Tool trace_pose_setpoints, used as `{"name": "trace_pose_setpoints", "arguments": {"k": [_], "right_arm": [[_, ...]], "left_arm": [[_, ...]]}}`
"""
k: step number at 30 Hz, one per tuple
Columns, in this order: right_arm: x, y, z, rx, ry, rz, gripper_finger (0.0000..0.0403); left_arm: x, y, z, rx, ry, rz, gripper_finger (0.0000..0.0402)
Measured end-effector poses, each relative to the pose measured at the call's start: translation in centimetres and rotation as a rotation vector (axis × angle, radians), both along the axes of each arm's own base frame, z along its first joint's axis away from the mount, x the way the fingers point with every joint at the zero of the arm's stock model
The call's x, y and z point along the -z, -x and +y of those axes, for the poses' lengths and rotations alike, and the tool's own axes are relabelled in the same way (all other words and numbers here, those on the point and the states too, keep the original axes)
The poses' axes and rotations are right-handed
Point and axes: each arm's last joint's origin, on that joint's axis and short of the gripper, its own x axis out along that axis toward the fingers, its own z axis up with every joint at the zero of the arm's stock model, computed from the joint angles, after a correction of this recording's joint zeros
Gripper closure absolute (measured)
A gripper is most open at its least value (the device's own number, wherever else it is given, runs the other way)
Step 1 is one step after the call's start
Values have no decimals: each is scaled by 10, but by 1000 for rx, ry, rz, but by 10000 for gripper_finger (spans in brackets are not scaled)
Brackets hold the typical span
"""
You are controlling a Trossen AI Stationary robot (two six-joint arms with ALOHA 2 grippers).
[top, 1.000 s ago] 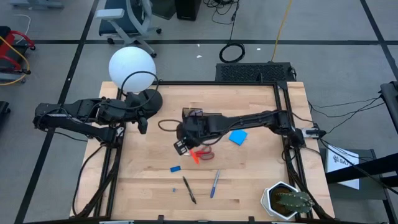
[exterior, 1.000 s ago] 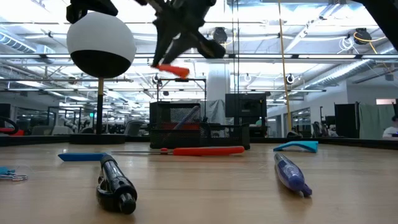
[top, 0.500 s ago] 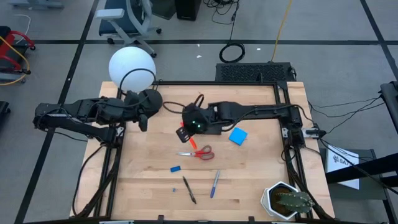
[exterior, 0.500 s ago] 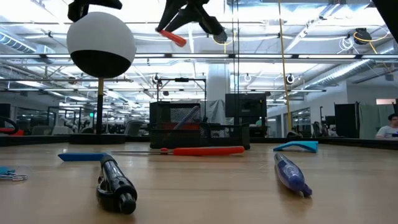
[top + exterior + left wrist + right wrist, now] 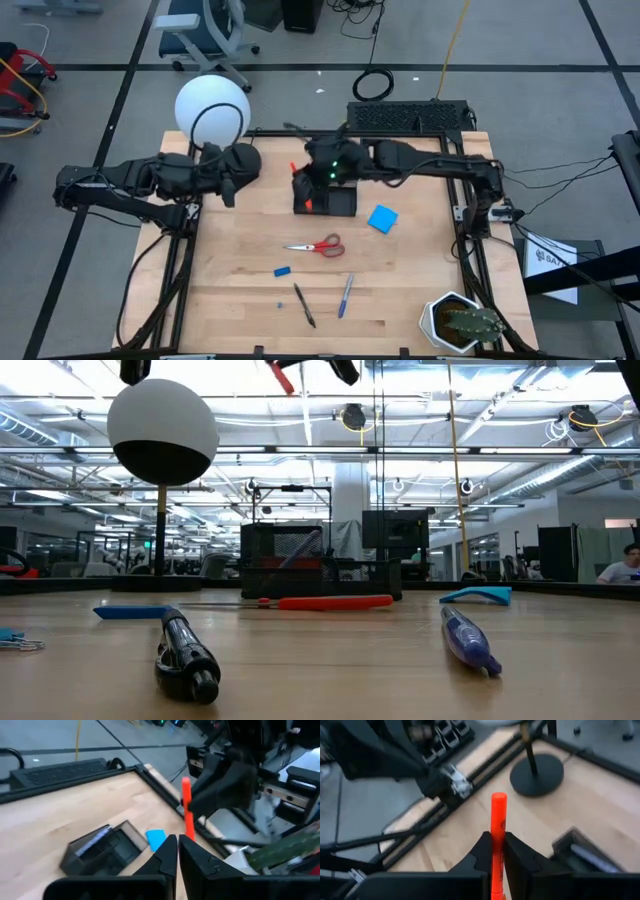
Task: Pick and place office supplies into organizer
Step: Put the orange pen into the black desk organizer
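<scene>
Right gripper point(image 5: 493, 851) is pinching the orange pen point(image 5: 498, 827) between its jaws, holding it above the organizer point(image 5: 325, 201) at the table's point(image 5: 400, 280) back middle. To do this well: tip the pen vertical, centre it over an open compartment, lower before letting go. Lamp base point(image 5: 238, 160) is sitting just beside on one side, blue pad point(image 5: 382, 219) on the other; room above looks free. Left gripper point(image 5: 178, 851) is waiting near the lamp base, jaws pressed together. Scissors point(image 5: 316, 245) and other pens are lying nearer the front.

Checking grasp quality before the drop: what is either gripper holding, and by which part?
The right gripper pinches the orange pen around its middle, the barrel protruding on both sides. The left gripper is shut, holding nothing.
</scene>
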Motion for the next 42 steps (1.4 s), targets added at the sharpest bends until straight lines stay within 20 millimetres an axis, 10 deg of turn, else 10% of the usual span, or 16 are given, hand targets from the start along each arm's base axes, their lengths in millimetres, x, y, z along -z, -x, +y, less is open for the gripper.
{"name": "trace_pose_setpoints", "arguments": {"k": [28, 42], "right_arm": [[-41, 12, -9, -204, 27, -251, 382], [-53, 10, -13, -168, 50, -365, 382]], "left_arm": [[1, -52, -11, 281, -39, -93, 376], [-5, -42, -11, 324, -135, -115, 207]]}}
